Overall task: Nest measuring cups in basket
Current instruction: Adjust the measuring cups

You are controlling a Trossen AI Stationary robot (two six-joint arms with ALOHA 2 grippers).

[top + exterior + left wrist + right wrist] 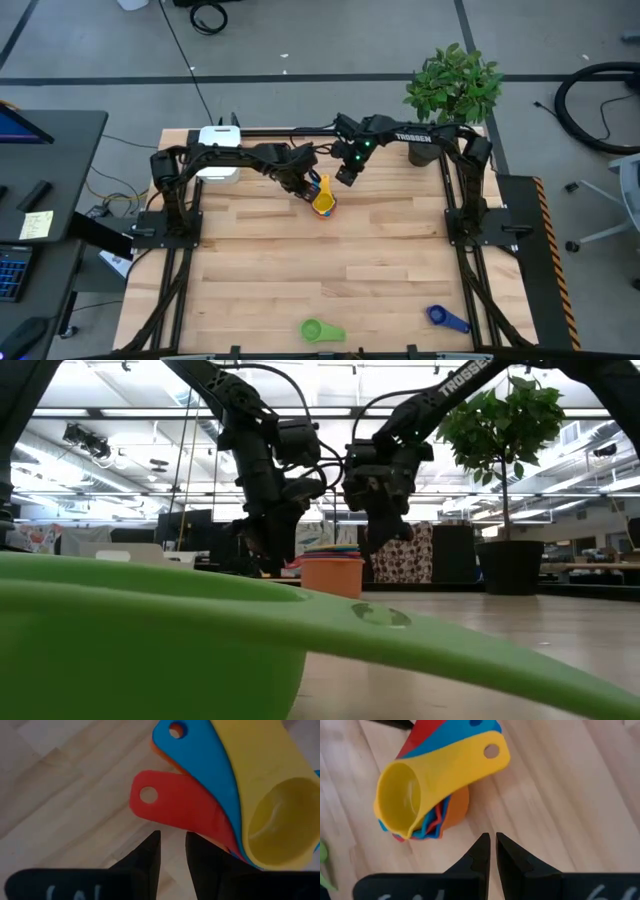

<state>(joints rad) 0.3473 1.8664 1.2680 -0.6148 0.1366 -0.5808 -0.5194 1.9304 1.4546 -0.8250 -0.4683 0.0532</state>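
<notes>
Currently I see both grippers over the nested stack (323, 200) at the table's far middle: orange cup (456, 810) lowest, red (180, 810) and blue (200, 765) between, yellow (415, 790) on top. Left gripper (172, 852) hangs beside the red handle, fingers slightly apart, holding nothing. Right gripper (492, 851) is nearly closed, empty. Green cup (320, 330) and dark blue cup (446, 318) lie at the near edge. Basket (218, 152) sits far left.

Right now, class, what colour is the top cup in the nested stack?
Yellow: the top cup shows best in the right wrist view.
</notes>
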